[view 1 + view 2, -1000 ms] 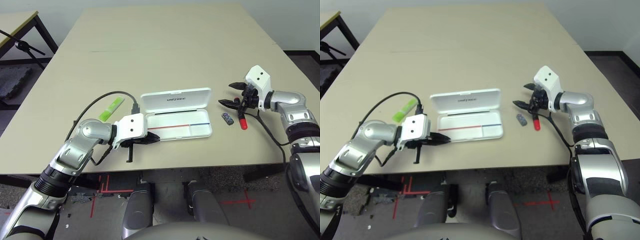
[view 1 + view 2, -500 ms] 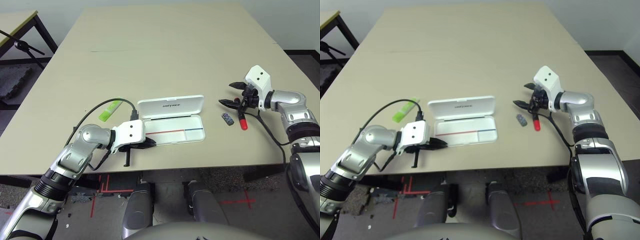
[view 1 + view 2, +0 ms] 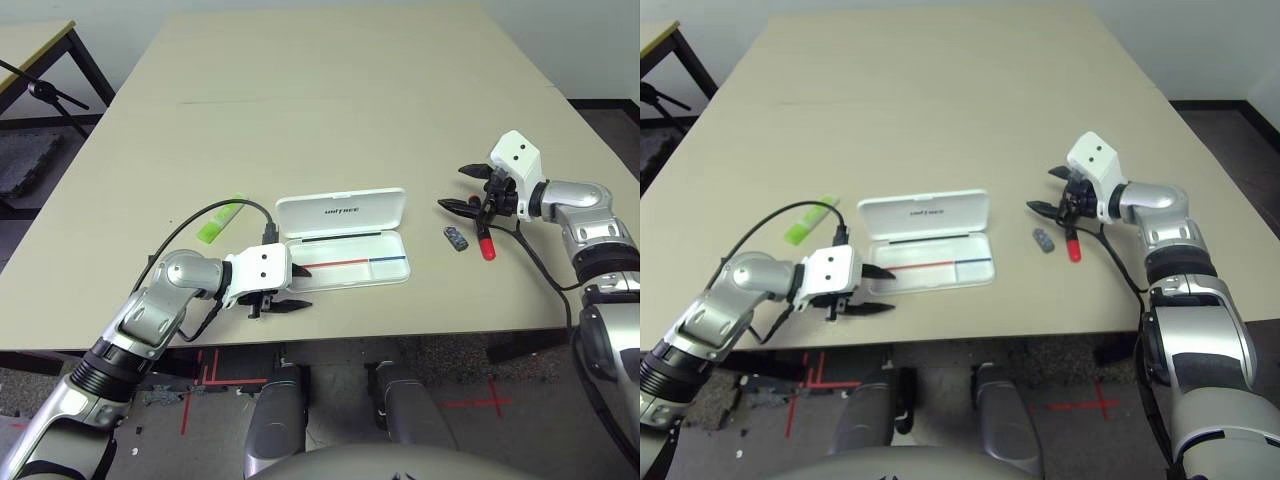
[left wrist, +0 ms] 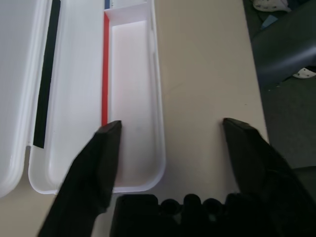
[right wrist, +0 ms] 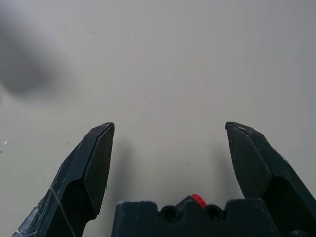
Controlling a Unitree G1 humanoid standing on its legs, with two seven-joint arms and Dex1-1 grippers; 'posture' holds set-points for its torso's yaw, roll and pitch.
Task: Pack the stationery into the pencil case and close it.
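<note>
lying open near the table's front edge, the pencil case (image 3: 342,239) has its left end just ahead of my left gripper (image 3: 283,296), whose jaws are spread and empty. my right gripper (image 3: 468,190) hangs released over the red marker (image 3: 485,247), the grey block (image 3: 456,238) beside it.

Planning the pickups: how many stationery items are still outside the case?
3: the highlighter left of the case, and the grey block and red marker right of it, by the right gripper.
</note>
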